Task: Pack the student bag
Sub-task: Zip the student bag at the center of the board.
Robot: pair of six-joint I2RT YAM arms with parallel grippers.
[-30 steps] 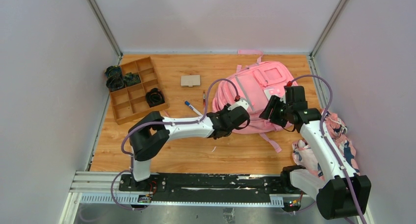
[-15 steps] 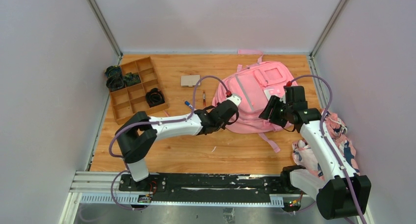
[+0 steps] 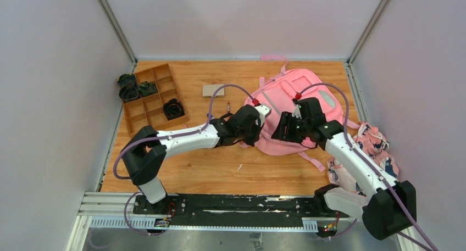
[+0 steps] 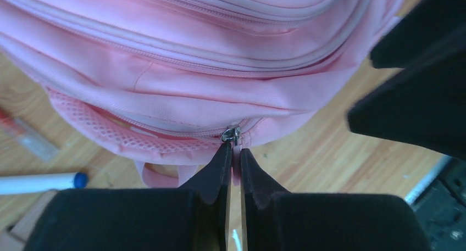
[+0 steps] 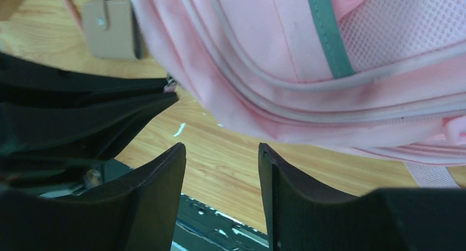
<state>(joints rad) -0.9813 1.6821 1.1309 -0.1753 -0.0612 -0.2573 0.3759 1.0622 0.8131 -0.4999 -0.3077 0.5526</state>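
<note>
We seem to be unzipping the student bag lying on the tabletop. Our left pincer clamps the zipper pull at the bag's near edge, and our right pincer gapes wide beside it. Next we must drag the pull along its track.

table layout rn
backpack mid-right, divided tray far left, wallet btwn them, cloth bundle right of backpack, nearer the front.

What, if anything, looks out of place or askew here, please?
Nothing looks spilled or damaged. The student bag lies skewed, a strap trailing on the table; a patterned cloth bundle sits crumpled at its right edge.
</note>
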